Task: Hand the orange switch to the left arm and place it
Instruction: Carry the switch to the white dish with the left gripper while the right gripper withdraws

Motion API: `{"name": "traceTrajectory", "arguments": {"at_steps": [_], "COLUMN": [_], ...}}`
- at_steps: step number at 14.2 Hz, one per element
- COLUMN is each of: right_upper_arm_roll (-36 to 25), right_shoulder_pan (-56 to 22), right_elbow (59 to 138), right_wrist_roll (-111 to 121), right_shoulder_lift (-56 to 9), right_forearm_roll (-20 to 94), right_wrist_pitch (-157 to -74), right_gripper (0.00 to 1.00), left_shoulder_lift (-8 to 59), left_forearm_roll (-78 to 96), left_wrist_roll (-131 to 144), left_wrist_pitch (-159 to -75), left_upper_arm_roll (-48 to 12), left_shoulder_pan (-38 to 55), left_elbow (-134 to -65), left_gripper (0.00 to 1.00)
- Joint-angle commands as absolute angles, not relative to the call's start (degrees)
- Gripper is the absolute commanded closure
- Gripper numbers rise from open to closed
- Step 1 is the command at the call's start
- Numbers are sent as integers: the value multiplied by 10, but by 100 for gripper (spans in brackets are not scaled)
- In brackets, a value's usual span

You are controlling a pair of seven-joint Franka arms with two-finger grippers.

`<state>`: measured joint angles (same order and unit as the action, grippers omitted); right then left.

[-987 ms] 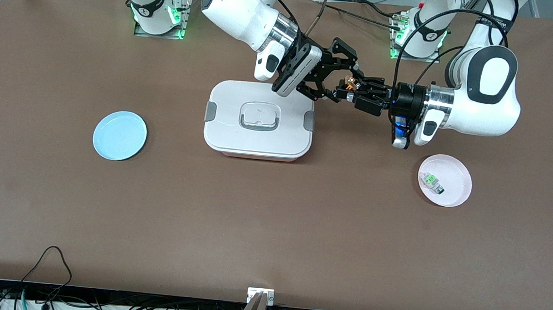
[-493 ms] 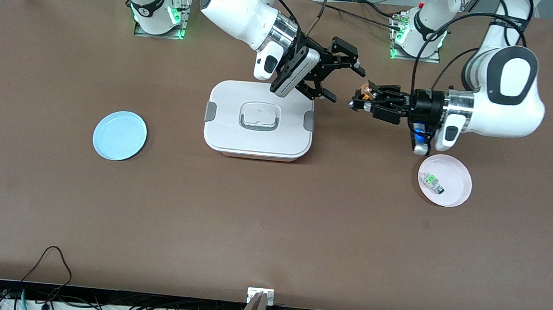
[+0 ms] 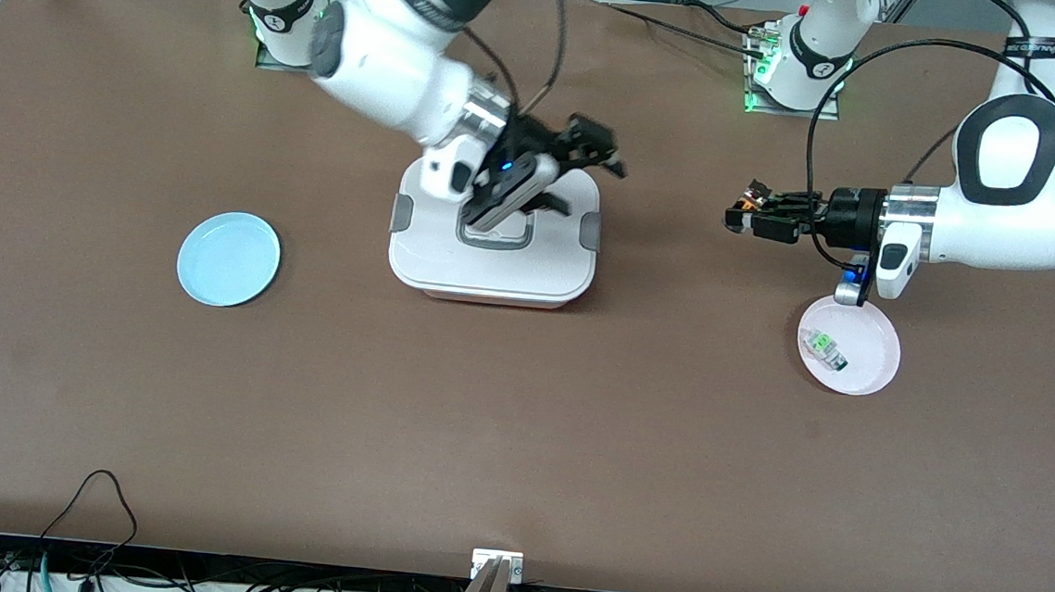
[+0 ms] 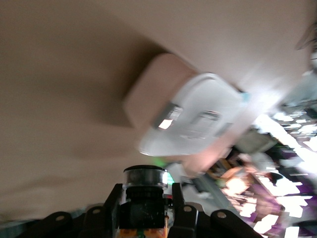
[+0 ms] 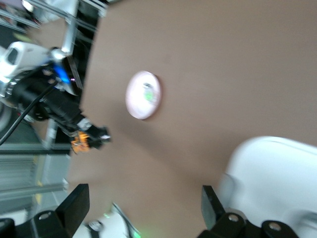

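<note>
The left pincer (image 3: 740, 211) pinches the tiny black orange-ended switch (image 3: 750, 200) in the air over bare brown worktop (image 3: 518, 425), between the white lidded box (image 3: 494, 238) and the pink plate (image 3: 872, 353). The right pincer (image 3: 583, 165) hangs spread over the box. The handover is done; placing the switch comes next.

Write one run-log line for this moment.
left gripper: shut on orange switch, over table | right gripper: open, over box
</note>
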<state>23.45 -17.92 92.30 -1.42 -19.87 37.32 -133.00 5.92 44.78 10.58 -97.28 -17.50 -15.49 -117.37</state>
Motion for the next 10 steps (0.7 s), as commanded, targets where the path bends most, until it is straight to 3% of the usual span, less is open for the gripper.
{"name": "traceTrajectory", "arguments": {"at_steps": [1,5,8,10], "right_upper_arm_roll": [143,2,-40,-64], "right_shoulder_pan": [-180,-181,-181,-181], "right_elbow": [927,928,928,928], "right_wrist_roll": [54,162,162,161], "right_shoulder_lift": [-174,-153,-129,-116], "right_forearm_roll": [354,272,162,110], "right_wrist_pitch": [-1205,-1068,-1021,-984], "right_gripper": [0,0,0,0], "left_shoulder_lift": [62,117,164,185], "left_forearm_roll": [326,124,42,-7], "left_wrist_roll": [4,-53,-61,-62], "left_wrist_pitch": [-1011,-1154,-1275,-1313], "left_upper_arm_roll": [-176,-176,-164,-153], "left_shoulder_pan": [-177,-202,-216,-217], "left_elbow": [-1189,-1210,-1223,-1222], "left_gripper": [100,100,100,100]}}
